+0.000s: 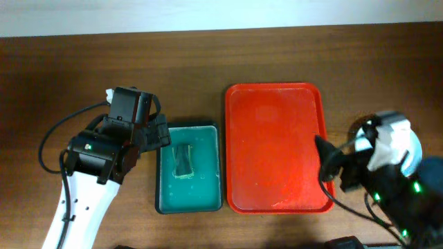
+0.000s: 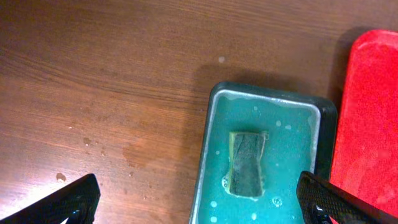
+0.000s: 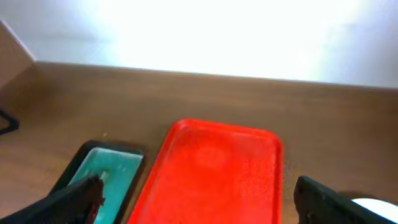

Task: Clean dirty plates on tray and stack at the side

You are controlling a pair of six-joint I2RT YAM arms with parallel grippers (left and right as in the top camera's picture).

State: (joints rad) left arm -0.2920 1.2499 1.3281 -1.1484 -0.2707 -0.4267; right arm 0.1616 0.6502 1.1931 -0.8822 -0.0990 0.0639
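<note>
1. Presently, I have the left tool (image 2: 196, 186) hanging beside the far left corner of the basin (image 1: 204, 138), jaws spread wide and empty. I judge it is placed there so the sponge (image 1: 183, 160) lying in the soapy water is within easy reach.
2. My right tool (image 3: 198, 185) hovers at the tray's right edge, also spread wide and gripping nothing. It looks across the tray (image 1: 275, 149) toward the far wall.
3. The tray sits on the tabletop (image 1: 83, 69) just right of the basin, and its red floor is bare, with no plate on it.
4. The plates (image 3: 376, 211) show only as a pale round edge on the tabletop beside the tray's right side, under my right arm. This fits a side stack, so I judge the task near its end.
5. Count: one tray, one basin, one sponge, two tools. I cannot tell how many plates there are, as the arm hides them.
</note>
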